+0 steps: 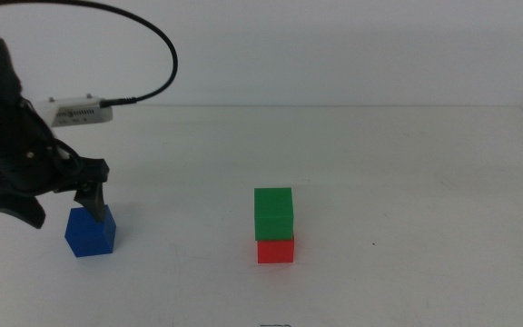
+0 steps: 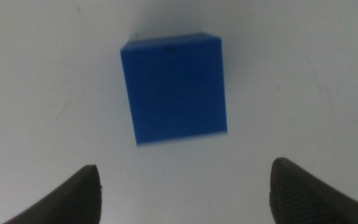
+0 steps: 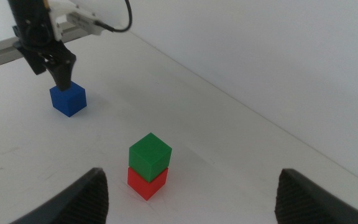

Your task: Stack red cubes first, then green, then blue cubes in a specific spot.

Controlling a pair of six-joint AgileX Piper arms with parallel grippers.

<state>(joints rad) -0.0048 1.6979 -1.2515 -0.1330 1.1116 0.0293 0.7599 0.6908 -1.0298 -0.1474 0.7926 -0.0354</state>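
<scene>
Middle view showed the green cube (image 1: 273, 213) sitting squarely on the red cube (image 1: 276, 250) near the worktop's (image 1: 407, 173) front edge, with bare surface all around, and the blue cube (image 1: 90, 232) well apart toward the left edge. The left gripper (image 1: 60, 205) hung just over the blue cube, jaws spread wide. Only the left wrist view showed the cube lying between and beyond those jaws, untouched; the right gripper (image 3: 191, 193) waited spread at the right edge.
</scene>
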